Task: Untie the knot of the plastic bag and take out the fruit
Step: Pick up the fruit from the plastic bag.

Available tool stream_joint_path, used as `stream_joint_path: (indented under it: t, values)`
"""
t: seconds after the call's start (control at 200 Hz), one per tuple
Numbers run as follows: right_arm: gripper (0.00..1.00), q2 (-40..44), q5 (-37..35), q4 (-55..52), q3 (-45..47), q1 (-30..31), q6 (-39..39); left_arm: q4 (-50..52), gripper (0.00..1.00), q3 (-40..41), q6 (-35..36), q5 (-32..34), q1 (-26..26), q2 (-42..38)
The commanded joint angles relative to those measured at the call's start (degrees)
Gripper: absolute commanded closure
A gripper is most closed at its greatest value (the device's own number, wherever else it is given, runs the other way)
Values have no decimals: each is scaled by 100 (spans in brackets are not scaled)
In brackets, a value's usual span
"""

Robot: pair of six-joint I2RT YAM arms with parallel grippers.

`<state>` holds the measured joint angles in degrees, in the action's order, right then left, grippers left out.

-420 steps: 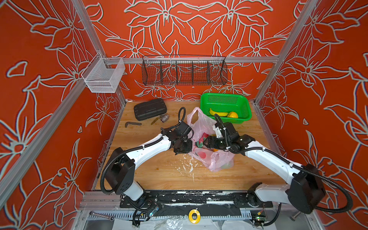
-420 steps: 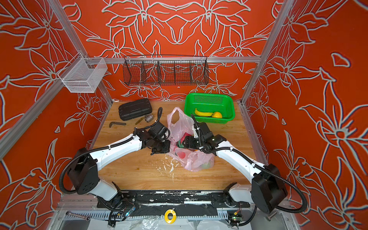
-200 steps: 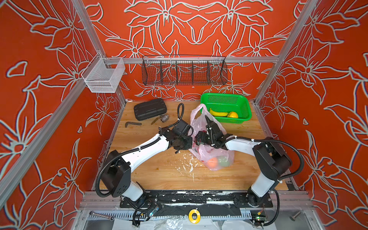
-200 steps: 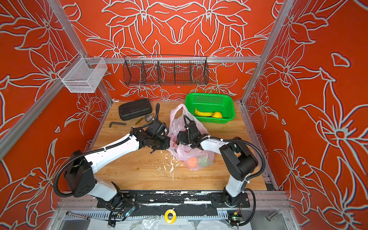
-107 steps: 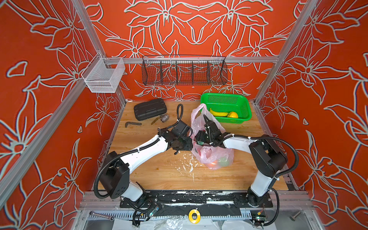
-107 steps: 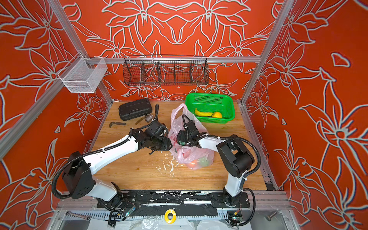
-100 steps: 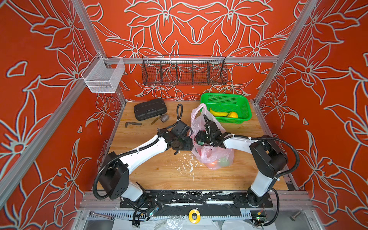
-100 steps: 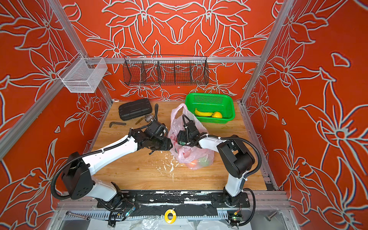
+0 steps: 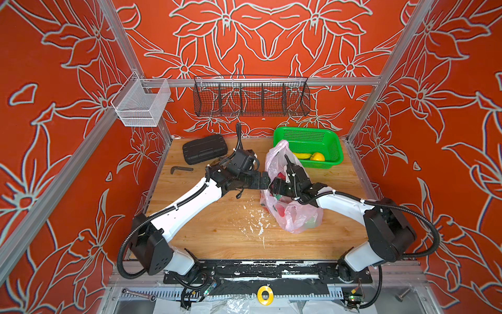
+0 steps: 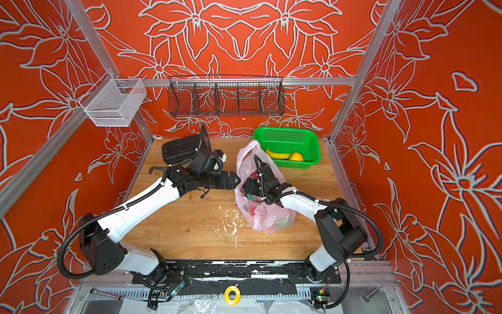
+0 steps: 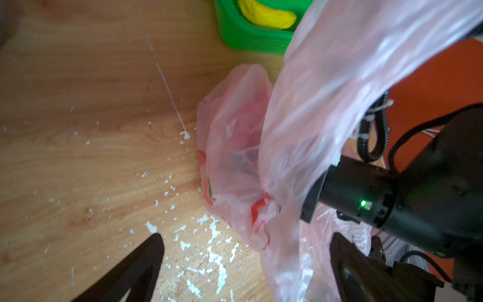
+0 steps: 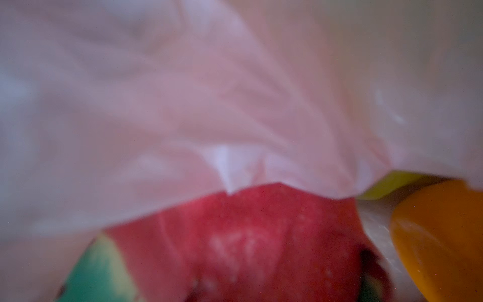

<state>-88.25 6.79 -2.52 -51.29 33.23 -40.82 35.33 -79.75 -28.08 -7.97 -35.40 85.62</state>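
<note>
On my screen the plastic bag (image 9: 294, 218) lies on the worktop (image 9: 212, 233), a little right of the centre of the frame in both top views. It sits just in front of the green basket (image 9: 307, 134), which stands at the upper right of the worktop. One handle loop (image 9: 275, 153) of the bag stands up toward the basket.

The left gripper (image 9: 264, 183) comes in from the lower left of the frame, and its tip is right at the left side of the bag. In the left wrist view the left gripper (image 11: 247, 235) has its jaws wide apart and they hold nothing. The thin pink film hangs close beside one of them.

The right gripper (image 10: 248, 187) reaches from the right into the mouth of the bag. The plastic covers its jaws, so I cannot tell if they are wide or narrow, or if they hold something. The right wrist view is blurred. It shows only pink film very near and, under it, the fruit (image 12: 248, 240), a red-pink piece with a green edge, and next to it an orange piece (image 12: 439, 235). In a top view, red and green shapes show through the lower end of the bag.

A banana (image 9: 301, 155) and a yellow fruit (image 9: 318, 157) lie in the basket. A black case (image 9: 205, 149) lies at the upper left of the worktop. White flecks (image 9: 255, 221) are scattered just left of the bag.
</note>
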Motion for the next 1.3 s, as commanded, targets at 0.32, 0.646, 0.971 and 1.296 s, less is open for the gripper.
stream_joint_path:
  t: [0.32, 0.646, 0.971, 1.296]
  values:
    - [39, 1021, 273, -193, 402, 72, 249, 431, 65, -1071, -19, -649, 249, 1408]
    - [41, 2050, 523, -166, 749, 79, 372, 457, 78, -953, -144, -621, 358, 1470]
    - [41, 2691, 287, 418, 805, 84, 236, 300, 79, -593, -259, -880, 357, 1366]
    - [40, 2579, -65, 1069, 494, 65, -355, 188, 78, -315, -297, -710, 358, 1185]
